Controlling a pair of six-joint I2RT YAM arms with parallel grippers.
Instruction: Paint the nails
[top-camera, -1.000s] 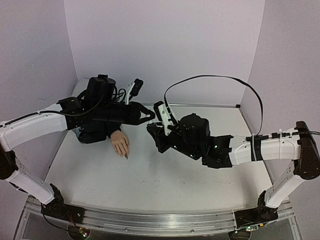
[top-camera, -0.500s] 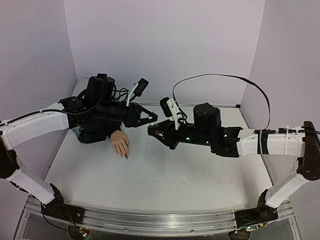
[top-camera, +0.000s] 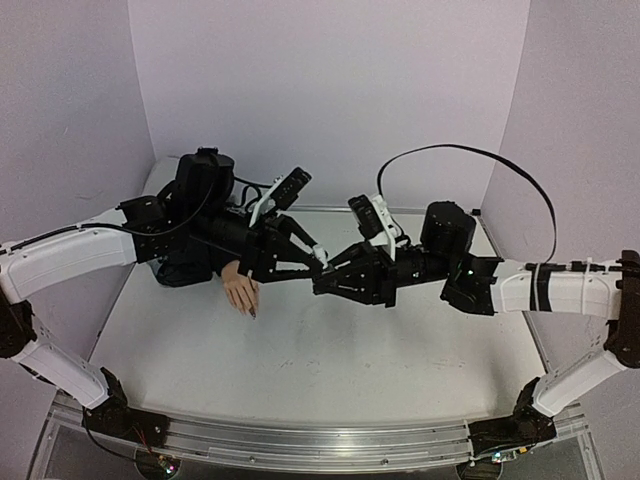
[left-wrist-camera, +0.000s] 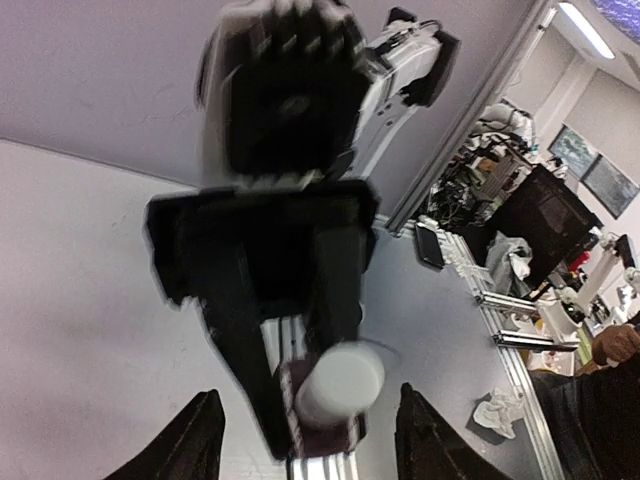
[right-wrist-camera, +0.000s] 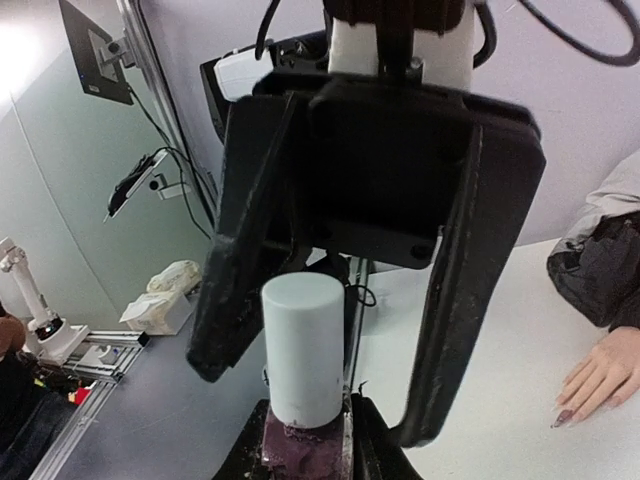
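Observation:
My right gripper (top-camera: 326, 282) is shut on a small purple nail-polish bottle (right-wrist-camera: 300, 447), held in mid-air with its white cap (right-wrist-camera: 303, 345) pointing at the left arm. My left gripper (left-wrist-camera: 312, 442) is open. Its two black fingers (right-wrist-camera: 235, 290) stand on either side of the cap (left-wrist-camera: 340, 384) and do not touch it. The peach mannequin hand (top-camera: 242, 288) with a black sleeve lies palm-down on the table, below and to the left of both grippers. Its nails (top-camera: 252, 311) look dark at the fingertips, and the nails (right-wrist-camera: 556, 421) also show at the lower right in the right wrist view.
The white table (top-camera: 330, 370) is walled on three sides by pale panels. The black sleeve (top-camera: 185, 265) lies under the left arm at the back left. The right arm's cable (top-camera: 470, 155) loops above it.
The left gripper has opened from shut. The right arm has carried the bottle slightly rightward, and the cap now sits between the left fingers.

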